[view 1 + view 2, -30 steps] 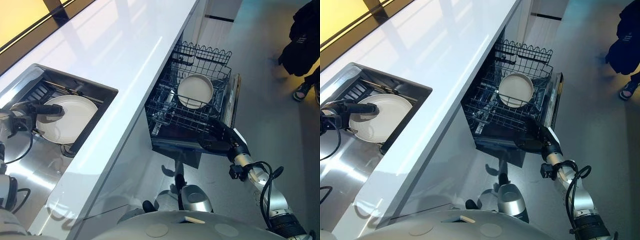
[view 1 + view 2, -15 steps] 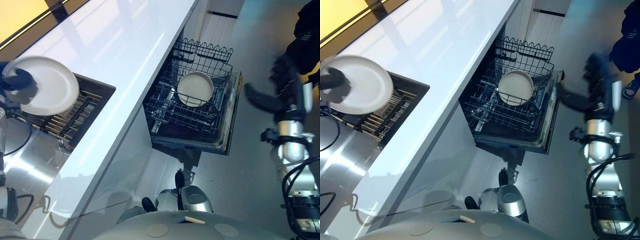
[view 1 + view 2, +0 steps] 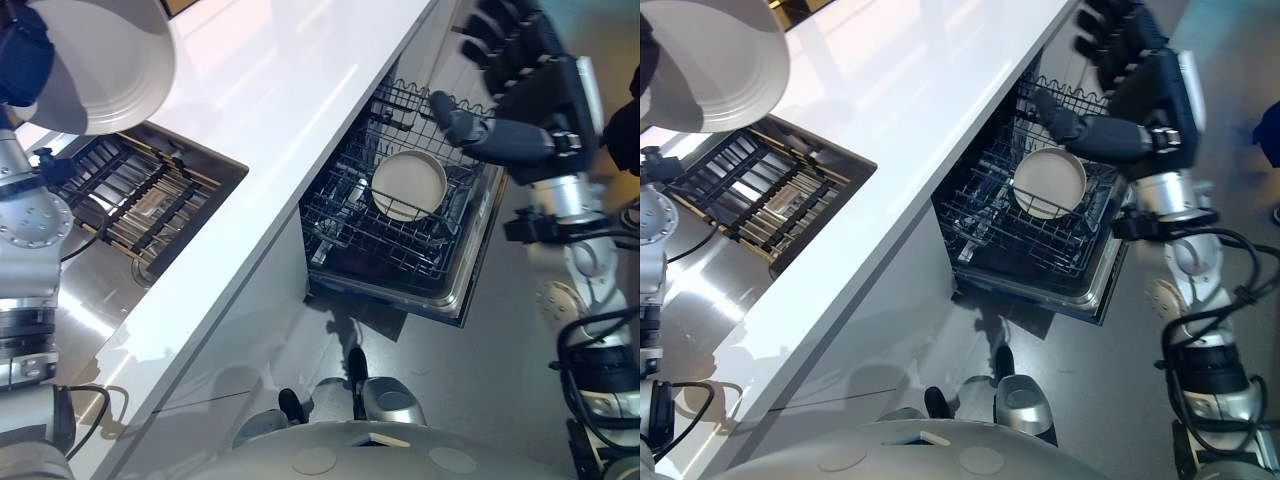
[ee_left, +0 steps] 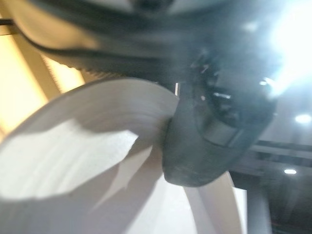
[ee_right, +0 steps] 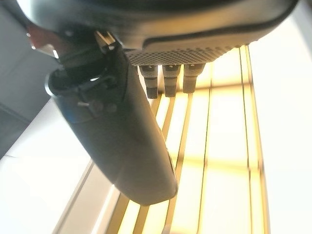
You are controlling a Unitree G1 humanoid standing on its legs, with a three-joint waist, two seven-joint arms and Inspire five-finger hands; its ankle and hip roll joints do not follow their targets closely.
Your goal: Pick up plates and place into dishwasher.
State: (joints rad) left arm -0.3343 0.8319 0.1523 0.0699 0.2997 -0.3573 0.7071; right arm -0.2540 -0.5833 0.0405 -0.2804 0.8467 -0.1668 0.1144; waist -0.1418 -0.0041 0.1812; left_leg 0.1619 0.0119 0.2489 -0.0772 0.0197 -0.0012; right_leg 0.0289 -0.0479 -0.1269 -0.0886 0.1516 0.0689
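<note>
Well apart from the rack (image 3: 345, 235), across the counter (image 3: 290, 120) and high over the sink (image 3: 218, 168): gripping a white plate (image 3: 110, 60) in the left hand (image 3: 22, 60), thumb pinched down on the rim, as confirmed close up from that wrist. Holding it tilted, clear of sink and counter alike, touching nothing but the hand.

Near the rack, up over its far end as seen from the head: holding the right hand (image 3: 515, 85) wide open, fingers straight and spread, thumb stretched out, carrying nothing.

Down in the rack itself, near its middle: one pale dish (image 3: 408, 185) already lying flat among the wires. Around that dish: plenty of bare slots. Back at the sink, on the far side of the counter from the rack: a dark slatted grid (image 3: 120, 195) along the bottom.

Judged as about mid-task. Done, as far as can be told: one dish racked, one plate in hand. Left, by estimate: carrying the plate over the counter to the rack, possibly by way of the right hand, nearer to it; turning the plate on edge; lowering it into a slot beside the dish without knocking that one; letting go. No telling of further plates to come.
</note>
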